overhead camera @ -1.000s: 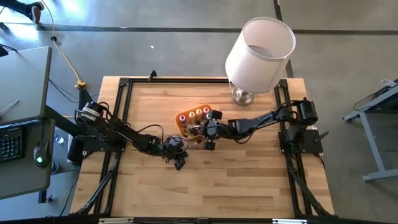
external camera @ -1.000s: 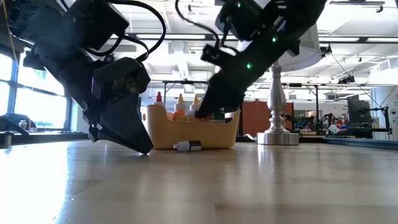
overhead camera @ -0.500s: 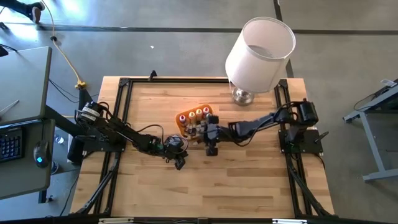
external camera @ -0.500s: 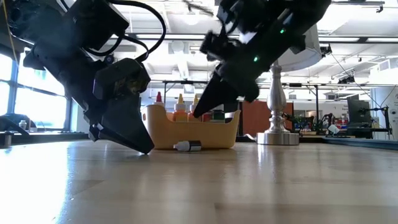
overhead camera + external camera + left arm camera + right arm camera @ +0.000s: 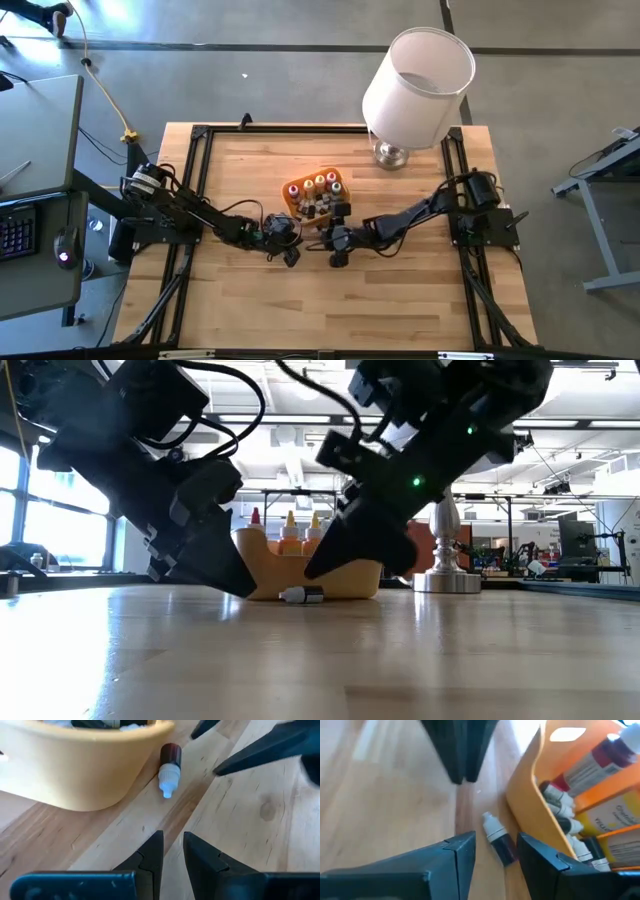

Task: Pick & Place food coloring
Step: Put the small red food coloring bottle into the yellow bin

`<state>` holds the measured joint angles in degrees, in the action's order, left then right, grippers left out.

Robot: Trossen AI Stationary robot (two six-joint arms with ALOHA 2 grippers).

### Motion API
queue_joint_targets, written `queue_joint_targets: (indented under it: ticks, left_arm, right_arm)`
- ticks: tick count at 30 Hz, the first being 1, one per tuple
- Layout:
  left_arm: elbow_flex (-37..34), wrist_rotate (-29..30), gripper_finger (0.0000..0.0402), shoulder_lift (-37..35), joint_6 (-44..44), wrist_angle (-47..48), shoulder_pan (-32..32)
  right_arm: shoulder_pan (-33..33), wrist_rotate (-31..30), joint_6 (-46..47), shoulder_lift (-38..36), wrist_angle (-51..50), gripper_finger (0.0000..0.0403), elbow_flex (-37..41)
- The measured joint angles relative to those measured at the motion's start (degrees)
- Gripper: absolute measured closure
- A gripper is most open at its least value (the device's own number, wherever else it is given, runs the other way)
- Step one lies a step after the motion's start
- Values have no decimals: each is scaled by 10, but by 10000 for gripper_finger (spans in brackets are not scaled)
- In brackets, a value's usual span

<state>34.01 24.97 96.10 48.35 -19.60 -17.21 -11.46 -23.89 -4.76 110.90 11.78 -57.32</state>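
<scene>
**Loose vial beside the tray, between two empty grippers**

A small dark vial (image 5: 169, 764) with a white tip lies on the table, just beside the orange tray (image 5: 75, 770), upper centre of the left wrist frame. It is judged light, rigid and prone to rolling; a hold across the dark body is advised. The right gripper (image 5: 492, 851) is seen partly open and empty above it; the left gripper (image 5: 172, 851), narrowly parted, holds nothing.

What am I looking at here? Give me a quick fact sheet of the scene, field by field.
Tray: orange tray on the wooden table, bottles standing inside
Loose bottle: small dark bottle with white tip lying on the table beside the tray
Left gripper: narrow gap, empty, aimed at the bottle
Right gripper: open, empty, above the bottle
Background: lamp
</scene>
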Motion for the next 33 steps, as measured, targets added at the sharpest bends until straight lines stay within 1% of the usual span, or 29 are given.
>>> queue_joint_targets:
  ticks: [3, 5, 8, 11, 13, 16, 19, 21, 25, 27, 30, 33]
  left_arm:
    - [0, 2, 328, 0, 0, -4, 0]
    - [0, 0, 328, 0, 0, -3, 0]
    - [0, -7, 328, 0, 0, -4, 0]
    - [0, -5, 328, 0, 0, -4, 0]
    - [0, -4, 328, 0, 0, -4, 0]
    - [0, -1, 328, 0, 0, -3, 0]
    - [0, 0, 328, 0, 0, -3, 0]
    - [0, 0, 328, 0, 0, -3, 0]
    - [0, 0, 328, 0, 0, 2, 0]
    - [0, 0, 328, 0, -1, 1, 0]
    - [0, 0, 328, 0, 0, 1, 0]
    - [0, 0, 328, 0, -1, 1, 0]
  right_arm:
    - [1, -35, 18, 11, 24, 270, 0]
    - [6, -36, 22, 11, 26, 273, 0]
    - [16, -8, 21, 12, 24, 274, 0]
    - [26, 41, 36, 14, 24, 274, 0]
    - [30, 61, 36, 23, 31, 274, 0]
    - [29, 47, 12, 45, 44, 274, 0]
    - [28, 16, 8, 54, 48, 274, -1]
    - [28, 6, 4, 54, 47, 274, -1]
    - [29, 32, -13, 54, 47, 274, -1]
    - [29, 40, 7, 54, 41, 275, -1]
    - [29, 43, 30, 53, 30, 277, -2]
    - [29, 44, 17, 53, 28, 289, -2]
